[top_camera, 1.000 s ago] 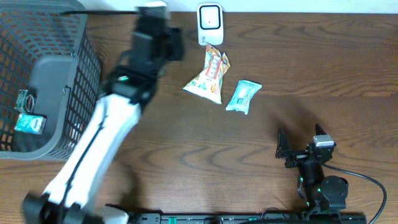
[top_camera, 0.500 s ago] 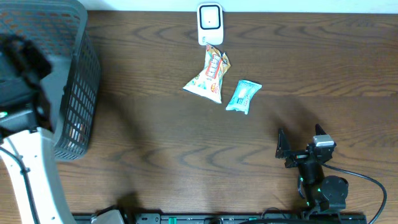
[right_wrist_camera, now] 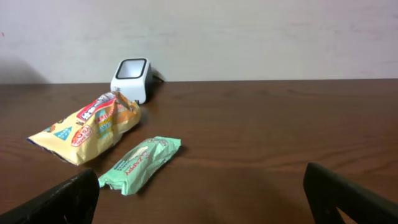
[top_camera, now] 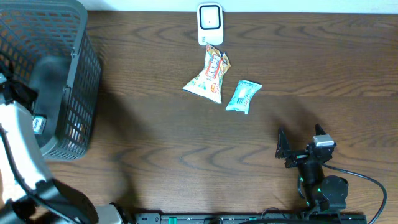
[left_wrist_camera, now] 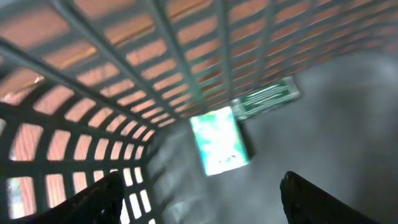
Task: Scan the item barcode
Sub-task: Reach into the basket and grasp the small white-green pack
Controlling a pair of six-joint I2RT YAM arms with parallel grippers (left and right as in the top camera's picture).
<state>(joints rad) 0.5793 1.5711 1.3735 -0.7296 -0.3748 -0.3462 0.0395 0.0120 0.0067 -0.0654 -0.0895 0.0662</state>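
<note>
Overhead, the left gripper (left_wrist_camera: 198, 190) is hanging inside the grey basket (top_camera: 65, 37) with its jaws spread apart and gripping nothing — two small green packets (left_wrist_camera: 219, 141) are lying just beyond its fingertips on the basket floor. Well apart, the right gripper (top_camera: 301, 144) is resting wide open — ahead of it are lying a teal packet (right_wrist_camera: 140, 164), a yellow snack bag (right_wrist_camera: 87, 126) and, farther off, the white scanner (right_wrist_camera: 132, 78).

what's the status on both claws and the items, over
Left claw open, empty, inside basket over two dropped packets. Right claw open, idle. Snack bag and green packet wait by scanner, unobstructed.
</note>
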